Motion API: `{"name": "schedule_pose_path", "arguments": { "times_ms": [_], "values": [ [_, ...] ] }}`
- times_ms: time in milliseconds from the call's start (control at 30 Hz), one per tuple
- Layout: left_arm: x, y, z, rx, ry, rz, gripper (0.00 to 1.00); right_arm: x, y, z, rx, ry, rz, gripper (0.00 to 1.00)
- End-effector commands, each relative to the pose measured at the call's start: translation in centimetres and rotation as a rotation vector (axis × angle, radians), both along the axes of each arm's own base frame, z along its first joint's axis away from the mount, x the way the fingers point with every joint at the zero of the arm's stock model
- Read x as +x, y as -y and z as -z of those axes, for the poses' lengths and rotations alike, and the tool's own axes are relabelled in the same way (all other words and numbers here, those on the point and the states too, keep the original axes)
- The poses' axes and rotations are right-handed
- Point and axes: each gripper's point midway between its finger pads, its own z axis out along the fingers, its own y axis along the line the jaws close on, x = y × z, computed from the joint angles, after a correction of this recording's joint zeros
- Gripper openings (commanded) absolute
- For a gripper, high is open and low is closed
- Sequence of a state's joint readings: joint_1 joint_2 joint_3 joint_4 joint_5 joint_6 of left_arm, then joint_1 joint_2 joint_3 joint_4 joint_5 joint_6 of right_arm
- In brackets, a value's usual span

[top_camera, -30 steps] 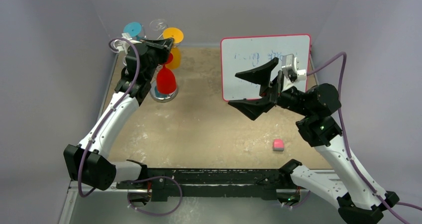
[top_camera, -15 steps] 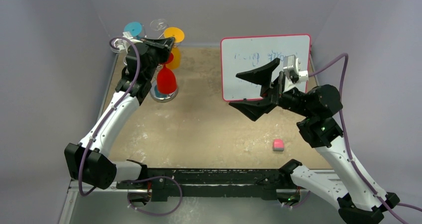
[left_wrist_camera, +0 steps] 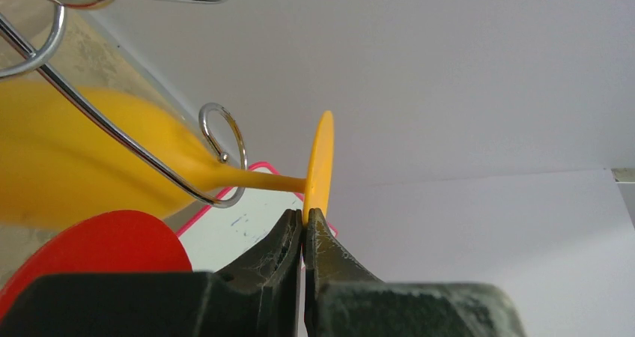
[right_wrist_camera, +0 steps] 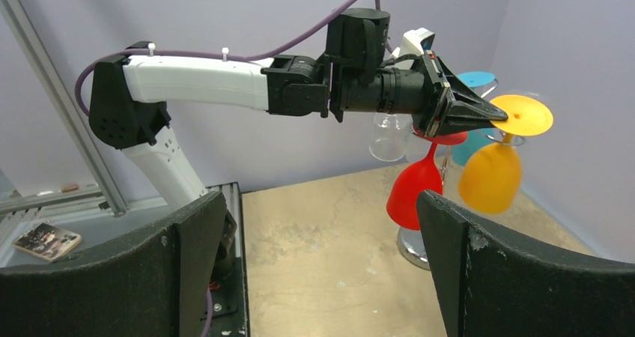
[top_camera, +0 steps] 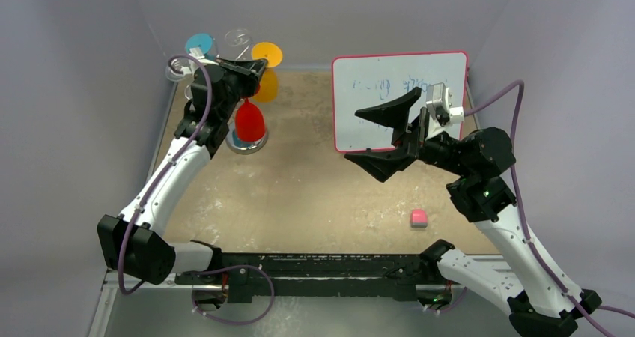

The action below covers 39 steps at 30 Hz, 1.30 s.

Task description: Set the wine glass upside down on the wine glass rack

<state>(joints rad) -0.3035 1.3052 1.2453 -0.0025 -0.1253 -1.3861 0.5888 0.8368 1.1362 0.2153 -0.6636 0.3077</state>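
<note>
Left gripper (left_wrist_camera: 303,219) pinching orange wine glass (left_wrist_camera: 67,180) foot (edge-on), stem through rack (top_camera: 248,147) loop

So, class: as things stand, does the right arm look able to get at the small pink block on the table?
Probably yes. The pink block lies alone on bare table near the right arm, whose jaws stand open and empty; nothing lies between them.

- Left tool (top_camera: 258,65): jaws closed, tips at the rim of the orange wine glass (top_camera: 266,53) foot.
- Wire rack (top_camera: 247,146): directly beneath this tool, with a red glass (top_camera: 250,121) hanging bowl-down under it.
- Right tool (top_camera: 382,136): jaws wide apart, over the near-left corner of the whiteboard (top_camera: 442,75).
- Pink block (top_camera: 418,217): on the table (top_camera: 299,195), nearer than the right tool, well apart from it.
</note>
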Motion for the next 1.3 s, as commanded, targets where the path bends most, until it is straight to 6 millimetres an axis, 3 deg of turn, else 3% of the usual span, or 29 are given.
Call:
{"name": "schedule_pose_path", "arguments": {
  "times_ms": [0,400,733,967,1267],
  "values": [
    [-0.8,1.1,-2.0,-0.003,0.064,0.068,0.0,-0.2,0.4,-1.0,0.023,0.052,0.015,1.0],
    [0.4,0.0,-2.8,0.03,0.083,-0.006,0.0,-0.4,0.5,-1.2,0.026,0.054,0.017,1.0],
    [1.5,-2.0,-2.9,0.09,0.06,-0.125,0.03,-0.5,0.7,-1.3,0.029,0.058,0.026,1.0],
    [1.4,-2.7,-2.5,0.123,0.043,-0.155,0.18,-0.4,0.6,-1.3,0.027,0.061,0.026,1.0],
    [0.8,-3.7,-2.9,0.174,0.039,-0.195,0.26,-0.1,0.5,-1.1,0.022,0.056,0.029,1.0]
  ]
}}
